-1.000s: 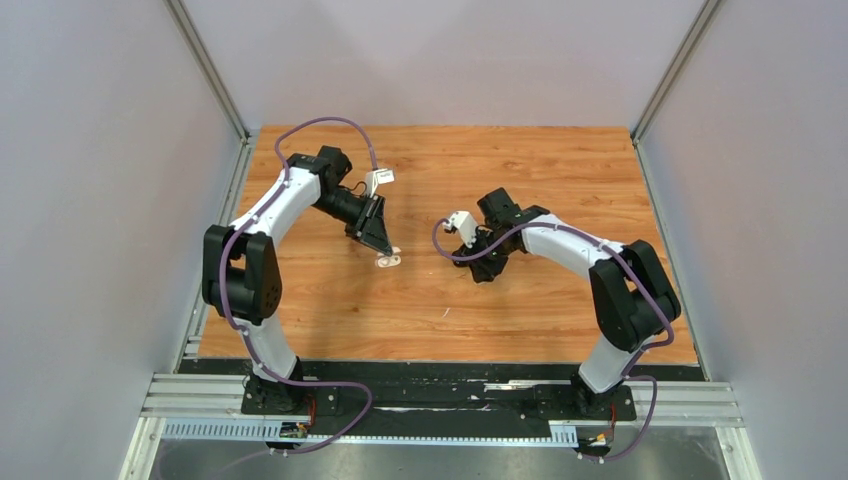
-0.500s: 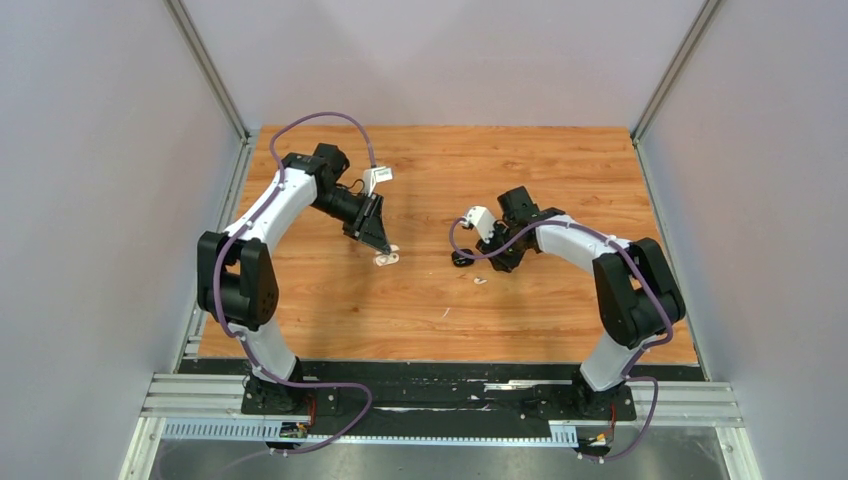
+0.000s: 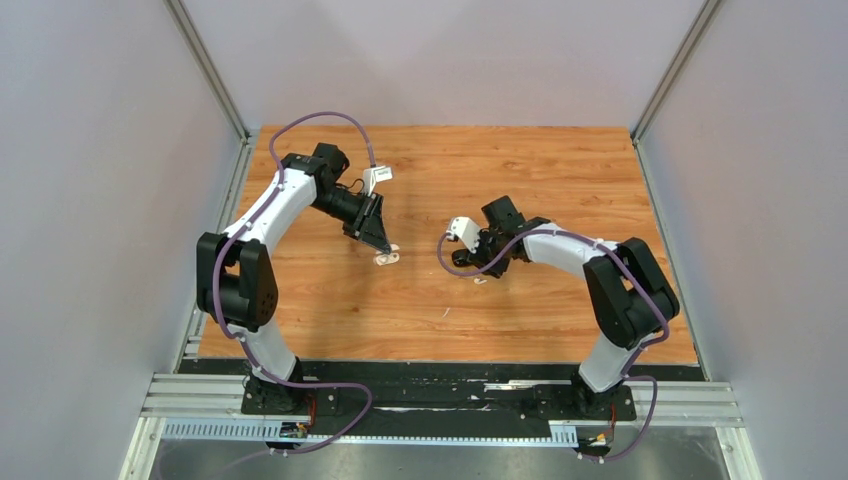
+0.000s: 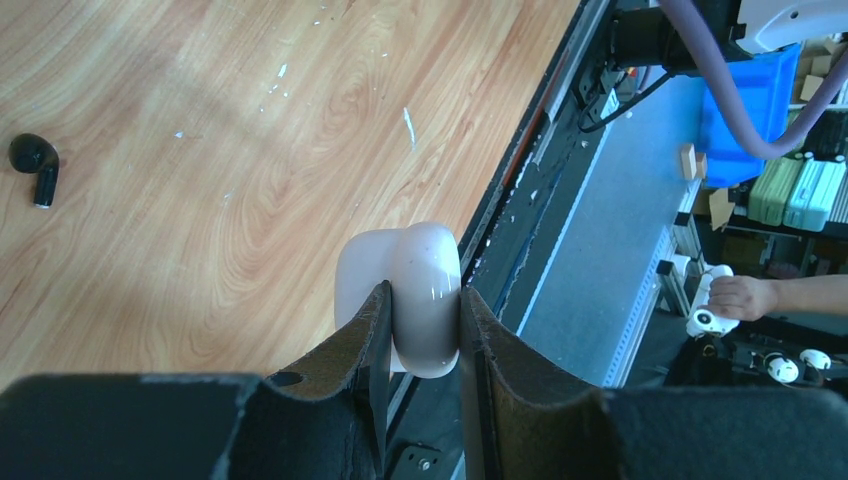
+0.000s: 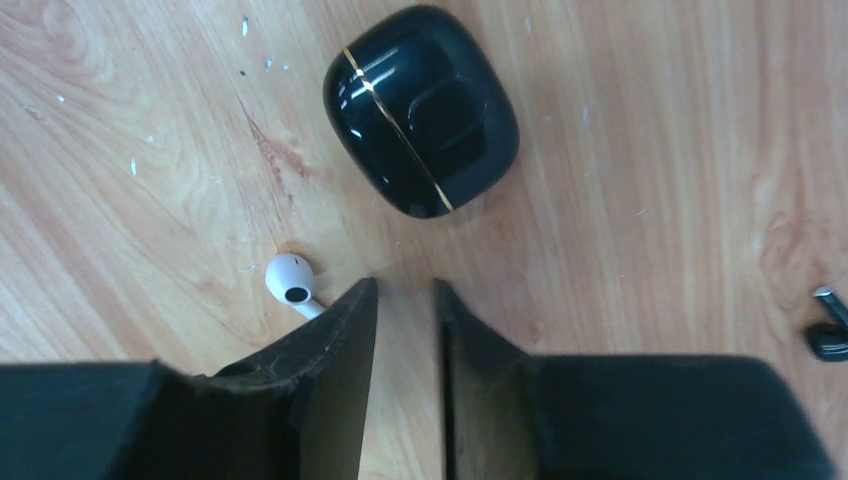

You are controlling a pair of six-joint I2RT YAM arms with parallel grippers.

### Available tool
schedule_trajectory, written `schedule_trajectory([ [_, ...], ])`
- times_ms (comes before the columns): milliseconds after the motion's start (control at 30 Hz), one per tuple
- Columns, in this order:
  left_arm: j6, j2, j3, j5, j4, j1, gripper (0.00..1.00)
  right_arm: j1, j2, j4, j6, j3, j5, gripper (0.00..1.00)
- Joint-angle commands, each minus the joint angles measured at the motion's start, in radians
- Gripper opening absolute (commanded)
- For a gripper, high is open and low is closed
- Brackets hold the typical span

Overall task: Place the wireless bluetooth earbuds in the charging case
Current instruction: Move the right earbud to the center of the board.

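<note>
Left claw (image 4: 422,296) tight around white case (image 4: 420,255)

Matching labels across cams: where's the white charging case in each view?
Top external: the white charging case is left of centre, held above the wood at the tip of the left pincer.
Left wrist: bottom centre, clamped between the pincer's two fingers.
Right wrist: not in it; that view shows a black case instead.
Shared landmark: the wooden tabletop, seen in all three views.
</note>
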Motion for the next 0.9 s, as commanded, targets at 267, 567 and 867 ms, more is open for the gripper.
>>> schedule_trajectory([
  [267,-0.011,-0.009,-0.001,0.033,0.023,0.004,0.0,0.059,-0.124,0.019,0.011,-0.155,0.055,0.29],
  [567,-0.012,0.01,0.017,0.038,0.015,0.004,0.0,0.115,-0.096,-0.005,0.074,-0.097,0.05,0.29],
  [867,-0.018,0.021,0.014,0.034,0.025,0.004,0.0,0.075,-0.122,-0.049,0.052,-0.089,-0.079,0.3],
])
